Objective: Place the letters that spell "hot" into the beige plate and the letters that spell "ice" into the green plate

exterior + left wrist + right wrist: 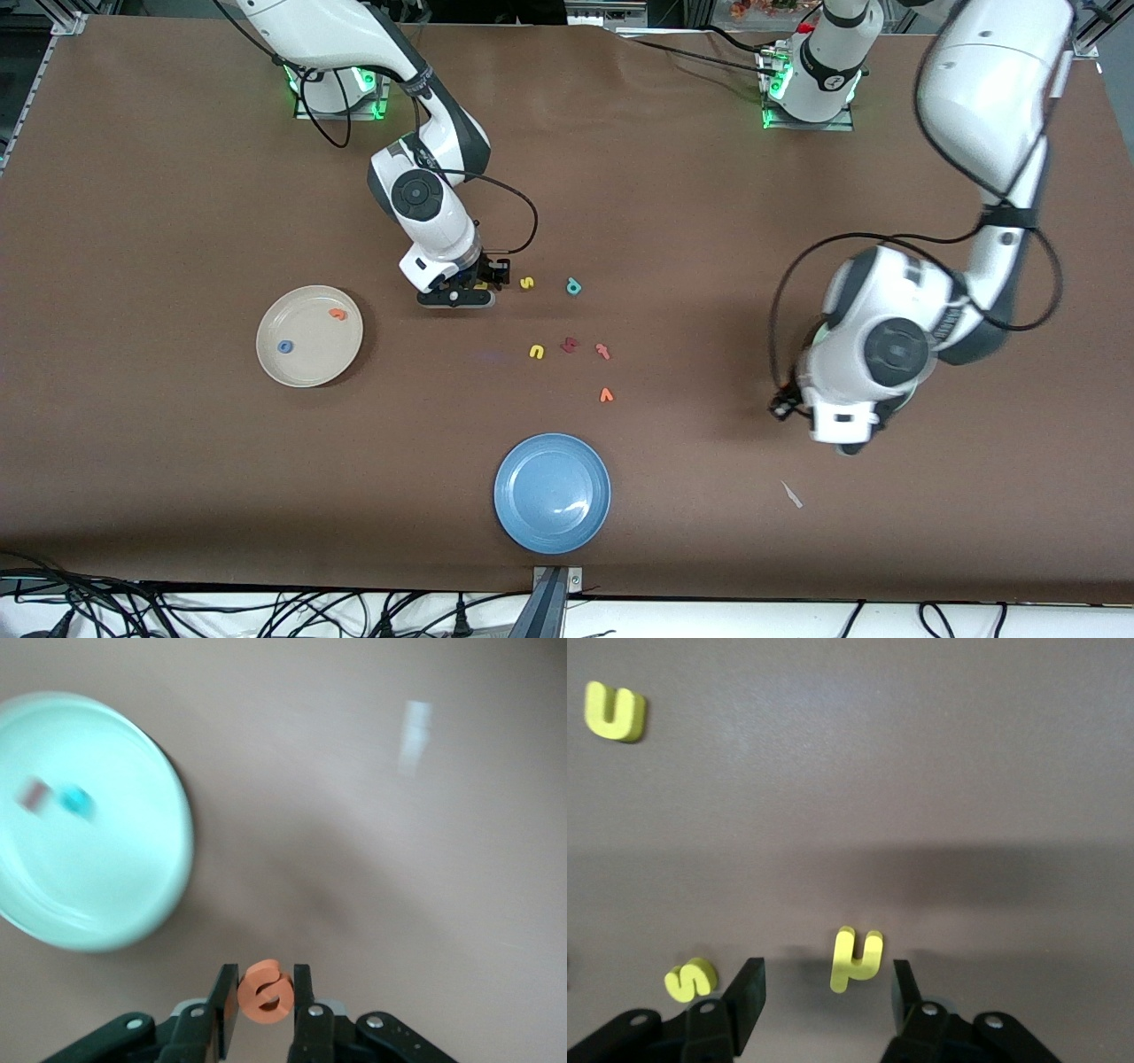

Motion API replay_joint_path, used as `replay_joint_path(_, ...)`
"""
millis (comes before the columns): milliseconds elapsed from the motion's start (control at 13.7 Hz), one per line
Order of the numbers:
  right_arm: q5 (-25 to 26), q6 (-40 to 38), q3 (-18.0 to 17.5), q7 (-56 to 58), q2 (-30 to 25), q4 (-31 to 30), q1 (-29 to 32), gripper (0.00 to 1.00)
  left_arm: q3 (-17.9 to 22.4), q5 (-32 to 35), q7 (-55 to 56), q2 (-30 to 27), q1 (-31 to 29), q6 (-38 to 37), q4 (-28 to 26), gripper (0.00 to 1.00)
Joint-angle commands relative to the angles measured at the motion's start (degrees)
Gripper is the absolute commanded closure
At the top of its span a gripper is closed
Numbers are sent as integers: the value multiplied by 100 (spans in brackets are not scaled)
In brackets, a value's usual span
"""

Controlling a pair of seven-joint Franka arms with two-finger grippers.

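Note:
The yellow h point(857, 958) lies on the table between the fingers of my right gripper point(824, 992), which is open and low around it without touching. My left gripper point(266, 1005) is shut on the orange e point(266, 990) and hangs over bare table beside the green plate point(133, 904). In that plate lie a teal c point(75, 800) and a dark red i point(35, 795), both blurred. The beige plate point(301, 372), toward the right arm's end, holds the orange t point(337, 314) and the blue o point(284, 346). In the front view the left arm covers most of the green plate.
Beside the h lie a yellow s point(527, 283) and a teal p point(573, 285). Nearer the camera are a yellow u point(536, 352), a dark red letter point(569, 345), a pinkish t-like letter point(602, 351) and an orange v point(606, 395). A blue plate point(552, 492) sits near the front edge.

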State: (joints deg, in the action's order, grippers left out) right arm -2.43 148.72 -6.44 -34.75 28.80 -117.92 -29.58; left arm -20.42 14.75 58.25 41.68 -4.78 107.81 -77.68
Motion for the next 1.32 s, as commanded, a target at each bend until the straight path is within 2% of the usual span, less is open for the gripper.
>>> replay_joint_path(0,22,245,29,-128,126,-2,-48,34,-58,-148,-1400,-90,-610,-120,-466,98)
replay_joint_path(146,23,262,29,-128,134,-46,-39,34,-58,-121,-2017,-55,-813,11,-721,98)
replay_joint_path(292,23,271,29,-146,178,-64,-48,35,-58,-95,-2090,-37,-989,650,-1184,93)
replay_joint_path(438,23,437,29,-146,240,-134,-48,50,-50,-77,-2169,-46,-1034,1065,-1547,83)
replay_joint_path(511,23,464,29,-146,257,-178,-48,55,-58,-77,-2178,-46,-1043,1110,-1548,74)
replay_joint_path(584,32,499,29,-146,284,-213,-48,62,-58,-77,-2178,-63,-1069,1111,-1539,52)
replay_joint_path(658,32,622,29,-137,293,-292,-48,77,-58,-77,-2230,-81,-1069,1093,-1505,1)
replay_joint_path(804,40,737,29,-120,267,-371,-48,99,-58,-95,-2370,-325,-1087,1032,-1347,0)
replay_joint_path(1023,67,545,73,142,-74,-372,39,100,-85,-235,-3316,-896,-1218,752,-1153,0)
replay_joint_path(1242,67,-535,91,1483,-725,-319,767,100,-76,-411,-4337,-1345,-1227,129,-785,0)
